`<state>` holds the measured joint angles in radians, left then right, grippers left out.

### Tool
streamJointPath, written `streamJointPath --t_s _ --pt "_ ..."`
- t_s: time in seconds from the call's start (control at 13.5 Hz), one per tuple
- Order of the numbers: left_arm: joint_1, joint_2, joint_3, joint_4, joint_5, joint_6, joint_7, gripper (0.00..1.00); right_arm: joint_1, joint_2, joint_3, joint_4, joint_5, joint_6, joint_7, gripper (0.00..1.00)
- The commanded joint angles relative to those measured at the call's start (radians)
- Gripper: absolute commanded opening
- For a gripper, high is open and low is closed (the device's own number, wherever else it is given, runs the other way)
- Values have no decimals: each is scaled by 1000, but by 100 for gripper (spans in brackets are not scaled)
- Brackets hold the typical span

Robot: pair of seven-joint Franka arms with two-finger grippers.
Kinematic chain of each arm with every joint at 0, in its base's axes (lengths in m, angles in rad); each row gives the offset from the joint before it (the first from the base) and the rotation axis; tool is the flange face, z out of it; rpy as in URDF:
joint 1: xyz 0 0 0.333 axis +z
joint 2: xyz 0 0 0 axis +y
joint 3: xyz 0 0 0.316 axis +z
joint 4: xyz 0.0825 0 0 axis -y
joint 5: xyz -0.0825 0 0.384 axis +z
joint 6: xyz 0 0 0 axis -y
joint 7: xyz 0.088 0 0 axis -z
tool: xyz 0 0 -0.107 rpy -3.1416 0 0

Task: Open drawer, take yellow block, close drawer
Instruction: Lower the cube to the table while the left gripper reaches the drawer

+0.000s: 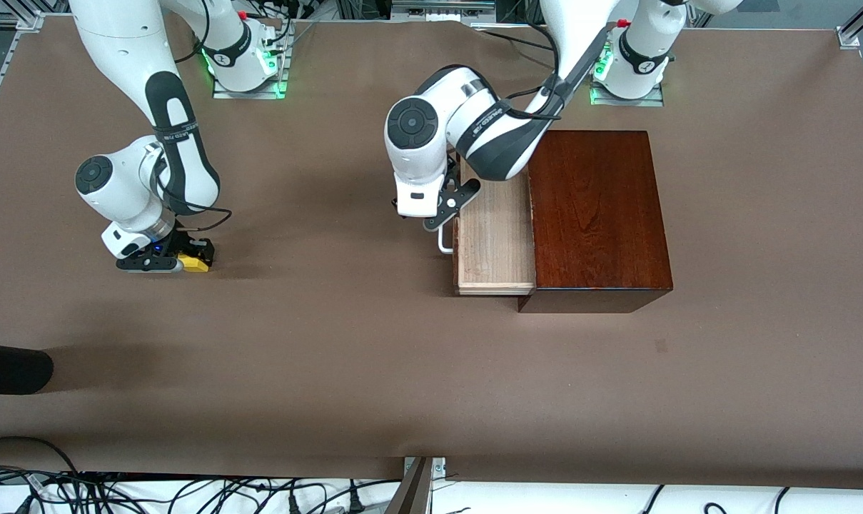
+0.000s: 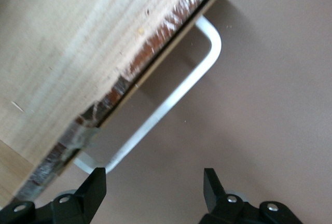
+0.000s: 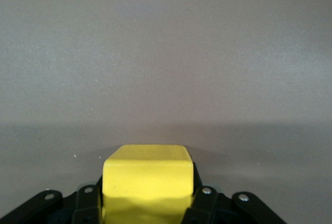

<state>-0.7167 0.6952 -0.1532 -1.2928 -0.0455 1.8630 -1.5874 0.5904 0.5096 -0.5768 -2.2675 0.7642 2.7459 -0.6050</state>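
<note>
1. Right end effector (image 1: 188,263): low at the bench (image 1: 331,357) surface toward the right arm's end; fingers pressed against two opposite sides of the yellow block (image 1: 197,263), pinching it.
2. Yellow block (image 3: 148,180): bright cube, plain faces, held between the right end effector's fingers, well apart from the drawer (image 1: 494,243). Whether it touches the bench cannot be told.
3. Left end effector (image 1: 445,214): just beside the drawer's front; fingers (image 2: 93,187) spread apart, with only bare bench between them. One finger is near an end of the handle (image 2: 171,97); contact cannot be told.
4. Handle (image 1: 444,241): white U-shaped bar on the drawer front, not gripped.
5. Drawer: pale light-wood tray, dark reddish front edge, drawn partly out of the box (image 1: 595,214) toward the right arm's end of the bench.
6. Box: glossy dark mahogany, standing on the bench toward the left arm's end.
7. Bench: brown covering, carrying box and drawer.
</note>
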Motion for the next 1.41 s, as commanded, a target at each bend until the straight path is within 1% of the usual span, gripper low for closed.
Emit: streamJointPath --t_s 0.0,0.07,0.15,0.22,0.3,0.37,0.59,0.82,0.97,1.11,1.26,1.34 --pt "0 35 -19 41 -14 41 -69 61 -6 24 9 13 37 12 -33 20" --pt "0 40 -19 41 -14 45 -69 49 -7 24 18 13 37 12 -33 32" --pt "0 44 -19 40 -14 45 -63 30 -8 26 21 19 38 12 -33 48" --pt "0 44 -19 35 -10 45 -54 6 -8 26 21 22 38 12 -33 99" --pt "5 44 -19 35 -7 45 -42 0 -3 24 23 25 38 11 -35 100" --pt "8 46 -19 41 -11 45 -45 0 8 21 25 32 37 9 -35 100" --pt "40 46 -17 35 -13 45 -56 0 32 18 25 101 30 -12 -30 100" --pt "51 49 -5 35 -4 44 -43 0 60 14 22 118 26 -22 -27 100" --pt "62 49 -3 35 3 44 -39 0 63 14 14 150 20 -90 -21 100" --pt "71 43 -2 35 16 38 -31 0 68 12 -3 172 15 -130 -19 100" --pt "92 21 -2 21 59 22 10 0 66 14 -6 213 -28 -170 -3 100" --pt "109 -11 -3 -21 64 18 48 0 68 15 -11 232 -58 -192 42 100"
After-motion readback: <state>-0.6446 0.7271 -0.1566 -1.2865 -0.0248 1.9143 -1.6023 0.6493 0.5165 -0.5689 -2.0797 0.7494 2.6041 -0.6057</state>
